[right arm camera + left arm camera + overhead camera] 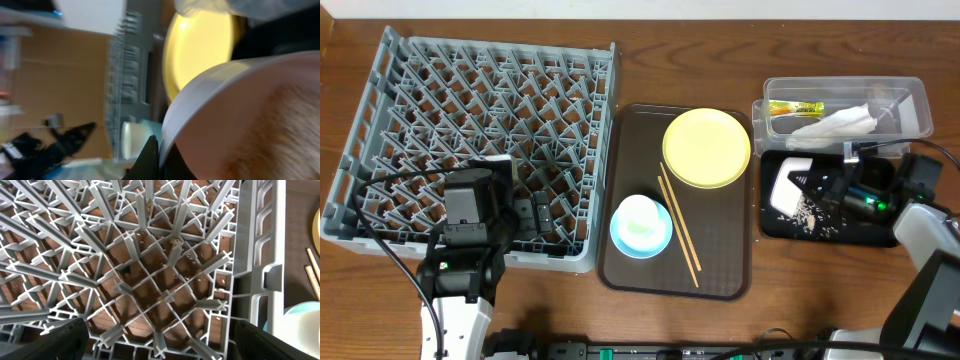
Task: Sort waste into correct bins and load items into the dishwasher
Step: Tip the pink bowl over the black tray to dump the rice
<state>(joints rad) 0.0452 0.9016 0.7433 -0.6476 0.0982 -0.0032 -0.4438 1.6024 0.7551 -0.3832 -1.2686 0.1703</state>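
1. Noting the right gripper (159,159) pinching the rim of the white bowl (786,186), which is tilted over the black tray (850,232) just right of the brown tray (725,250). Rice scraps (807,210) lie there.
2. Sachet (795,107) and napkin (840,123) lie in the clear tub (920,100), also right of the brown tray.
3. Yellow plate (707,147), blue bowl (655,240) and chopsticks (680,232) sit on the brown tray.
4. Left gripper (160,347), fingers spread and empty, hovers over the grey rack (470,100) left of the brown tray. The rack holds no dishes.
5. We judge waste sorting nearly done and loading not begun.
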